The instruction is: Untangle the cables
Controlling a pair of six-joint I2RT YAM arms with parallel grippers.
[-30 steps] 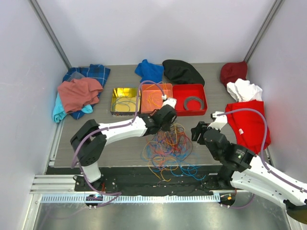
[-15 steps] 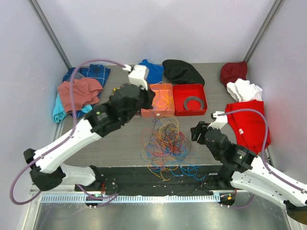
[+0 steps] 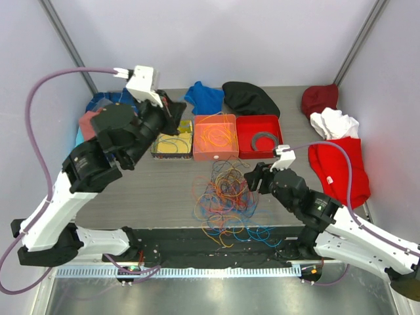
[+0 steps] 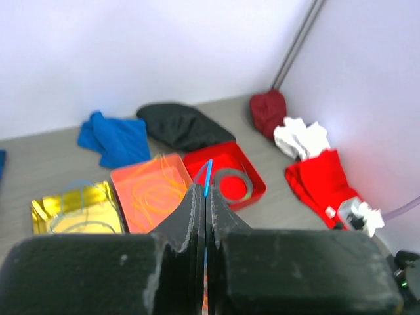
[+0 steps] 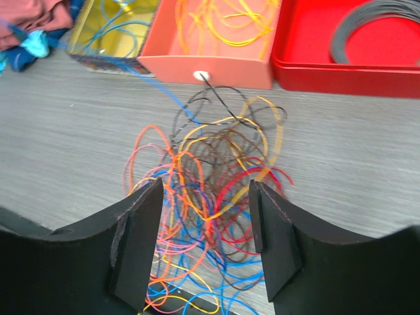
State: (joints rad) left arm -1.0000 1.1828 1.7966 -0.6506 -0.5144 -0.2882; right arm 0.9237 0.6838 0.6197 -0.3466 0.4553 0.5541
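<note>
**Q:** How is the left gripper (image 4: 205,193) found?

**A:** Fully closed. A blue cable (image 4: 208,176) is pinched between its fingers.

**Q:** Where are the cables (image 3: 226,193) located?

**A:** They are heaped on the table (image 3: 144,190), at 6 o'clock of the orange tray (image 3: 215,136).

**Q:** And the right gripper (image 5: 205,190)?

**A:** It is held at the heap's 3 o'clock edge. Its jaws are parted and nothing is gripped.

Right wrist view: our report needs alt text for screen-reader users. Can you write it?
Open jaws of the right gripper frame a tangle of coloured cables on a grey table. Behind stand a gold tray, an orange tray and a red tray holding a grey coiled ring.
</note>
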